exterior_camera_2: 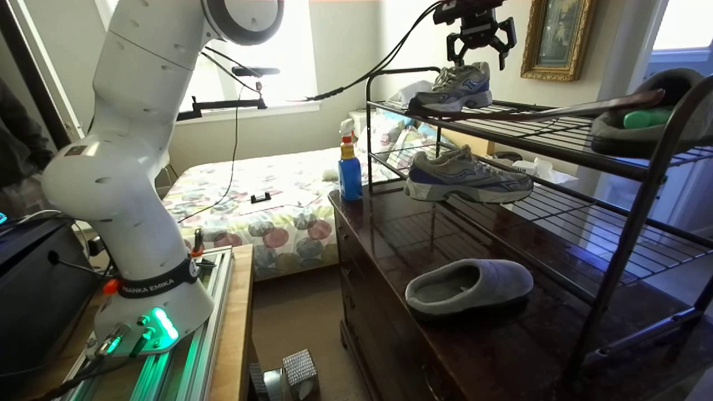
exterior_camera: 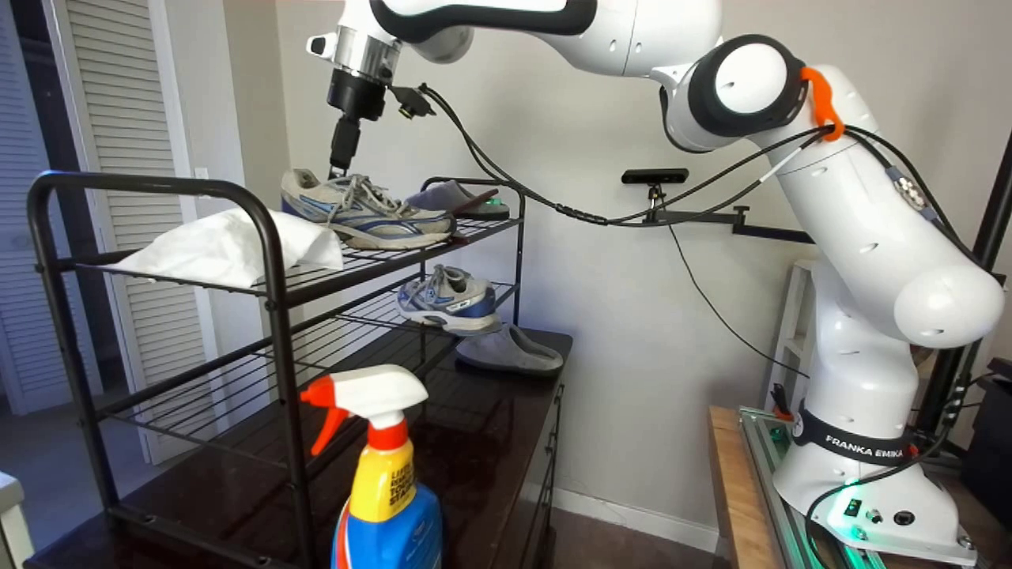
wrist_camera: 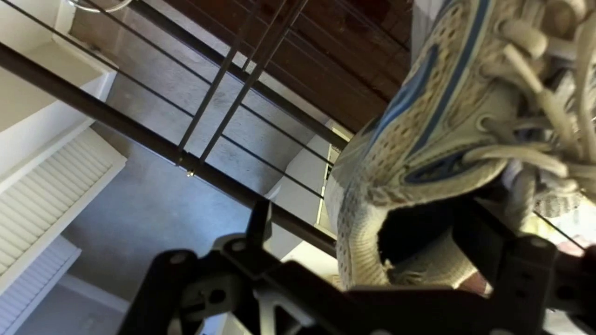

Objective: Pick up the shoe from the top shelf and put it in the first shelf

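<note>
By one end edge of the top shelf (exterior_camera: 360,276), a slipper (exterior_camera_2: 635,138) is holding a green object (exterior_camera_2: 649,118). Toward the opposite edge, the grey sneaker (exterior_camera_2: 459,92) is sitting near a brown stick (exterior_camera_2: 624,102) and white bundle (exterior_camera: 209,249). The claw (exterior_camera_2: 480,62) is standing spread, the wrist view showing one finger (wrist_camera: 484,237) at the sneaker's mouth.

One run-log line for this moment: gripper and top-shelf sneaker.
grey lace-up sneaker: on top shelf, not gripped | gripper: open, one finger at sneaker's opening | placement: pending
</note>
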